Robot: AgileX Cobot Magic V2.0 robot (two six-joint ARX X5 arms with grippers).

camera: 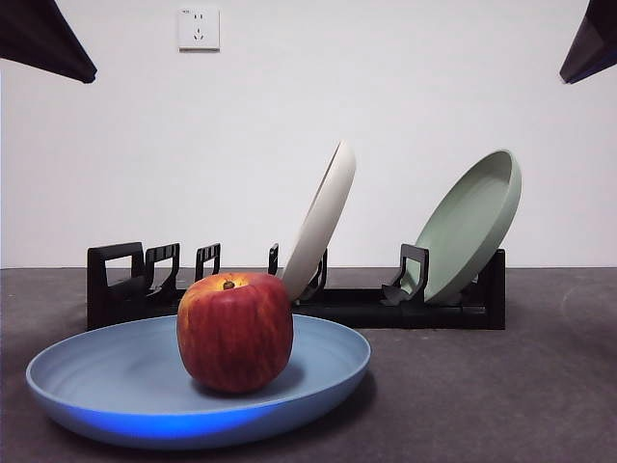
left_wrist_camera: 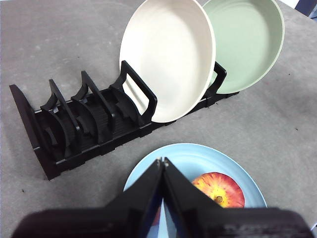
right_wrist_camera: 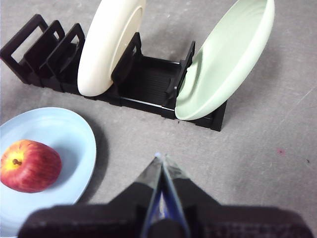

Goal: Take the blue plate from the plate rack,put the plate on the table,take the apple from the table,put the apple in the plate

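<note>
The blue plate (camera: 116, 386) lies flat on the table (camera: 501, 386) in front of the plate rack (camera: 386, 307). The red apple (camera: 234, 331) stands upright in the plate. Both also show in the left wrist view, plate (left_wrist_camera: 188, 159) and apple (left_wrist_camera: 220, 189), and in the right wrist view, plate (right_wrist_camera: 59, 134) and apple (right_wrist_camera: 29, 165). My left gripper (left_wrist_camera: 162, 161) is shut and empty, high above the plate's edge. My right gripper (right_wrist_camera: 160, 157) is shut and empty, above bare table to the right of the plate. The arms show only as black tips at the front view's top corners.
A cream-white plate (camera: 323, 217) leans in the rack's middle slots and a sage-green plate (camera: 472, 222) leans at its right end. The rack's left slots (camera: 145, 270) hold nothing. A white wall outlet (camera: 199, 28) is on the back wall.
</note>
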